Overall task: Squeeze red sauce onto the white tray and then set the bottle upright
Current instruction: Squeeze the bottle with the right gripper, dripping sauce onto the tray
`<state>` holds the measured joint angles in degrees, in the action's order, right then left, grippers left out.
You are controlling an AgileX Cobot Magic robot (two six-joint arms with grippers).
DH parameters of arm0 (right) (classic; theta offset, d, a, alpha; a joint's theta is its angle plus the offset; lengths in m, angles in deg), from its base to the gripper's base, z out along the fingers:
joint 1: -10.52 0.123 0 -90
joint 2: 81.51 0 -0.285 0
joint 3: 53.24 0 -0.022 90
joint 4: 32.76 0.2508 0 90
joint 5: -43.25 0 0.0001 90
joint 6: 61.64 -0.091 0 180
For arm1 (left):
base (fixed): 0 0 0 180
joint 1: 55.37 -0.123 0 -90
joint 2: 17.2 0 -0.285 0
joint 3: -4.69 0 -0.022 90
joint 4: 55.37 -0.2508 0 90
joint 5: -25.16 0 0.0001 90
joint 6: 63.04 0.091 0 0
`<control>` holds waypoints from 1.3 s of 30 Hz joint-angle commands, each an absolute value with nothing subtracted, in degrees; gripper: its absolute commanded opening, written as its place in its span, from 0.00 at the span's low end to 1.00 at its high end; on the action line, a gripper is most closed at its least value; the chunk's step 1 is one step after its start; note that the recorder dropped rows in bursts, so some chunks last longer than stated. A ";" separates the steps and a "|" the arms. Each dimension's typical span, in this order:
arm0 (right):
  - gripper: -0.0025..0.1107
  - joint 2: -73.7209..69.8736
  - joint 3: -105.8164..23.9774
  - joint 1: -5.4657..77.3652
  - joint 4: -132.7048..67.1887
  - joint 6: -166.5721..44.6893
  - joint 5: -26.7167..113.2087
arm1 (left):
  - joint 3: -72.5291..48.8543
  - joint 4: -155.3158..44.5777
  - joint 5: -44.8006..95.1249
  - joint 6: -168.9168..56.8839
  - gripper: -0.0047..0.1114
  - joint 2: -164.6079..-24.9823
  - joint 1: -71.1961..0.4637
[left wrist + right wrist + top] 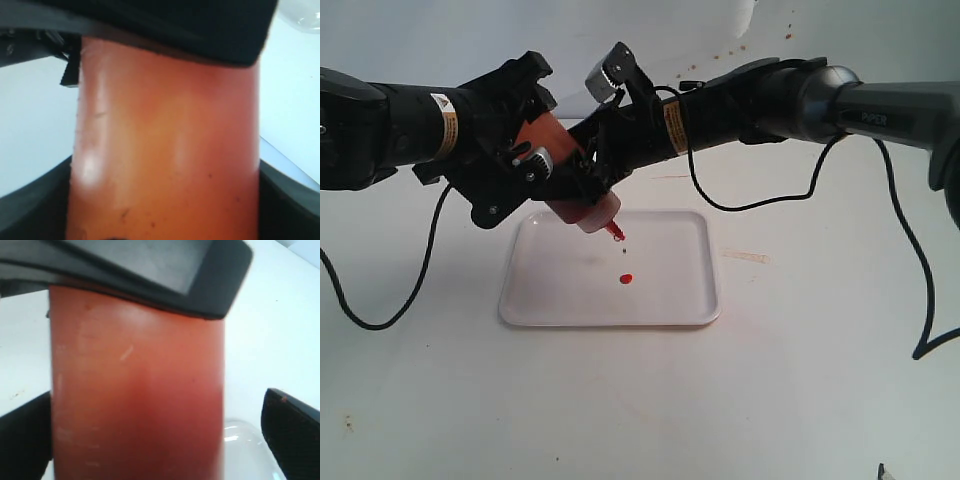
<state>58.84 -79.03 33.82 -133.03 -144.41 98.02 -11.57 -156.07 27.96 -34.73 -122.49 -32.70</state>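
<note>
Red sauce [626, 278] already lies as a small glossy blob near the middle of the white tray [705, 300], beneath the nozzle. The bottle [592, 212] hangs above the tray's far part, tilted nozzle-down, between both arms. The left claw [525, 145] grips the bottle's body, fingers pressed to either side. The right claw [590, 150] stands open around the bottle: in its wrist view one finger [292, 432] sits clear of the plastic. I judge the squeezing step still under way. Next the right claw must close on the bottle again for another squeeze, with the left one holding firmly.
</note>
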 commanded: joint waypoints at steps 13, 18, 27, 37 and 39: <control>0.95 58.68 -79.15 34.46 -132.70 -147.15 100.36 | -11.14 -155.32 28.55 -35.46 0.04 -121.63 -32.44; 0.95 58.68 -79.15 35.42 -132.70 -147.28 102.50 | -11.14 -155.32 29.12 -34.28 0.04 -121.63 -32.44; 0.95 58.68 -78.62 35.82 -132.70 -147.07 98.49 | -11.14 -155.32 30.97 -32.50 0.04 -121.63 -32.44; 0.89 58.57 -74.06 35.82 -132.70 -140.87 94.00 | -11.14 -155.32 31.35 -32.50 0.04 -121.63 -32.44; 0.86 58.57 -74.06 35.82 -132.70 -140.87 93.88 | -11.14 -155.32 31.35 -32.50 0.04 -121.63 -32.44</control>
<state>58.94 -74.36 35.63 -133.20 -141.76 94.48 -11.57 -156.07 30.75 -32.10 -122.49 -32.70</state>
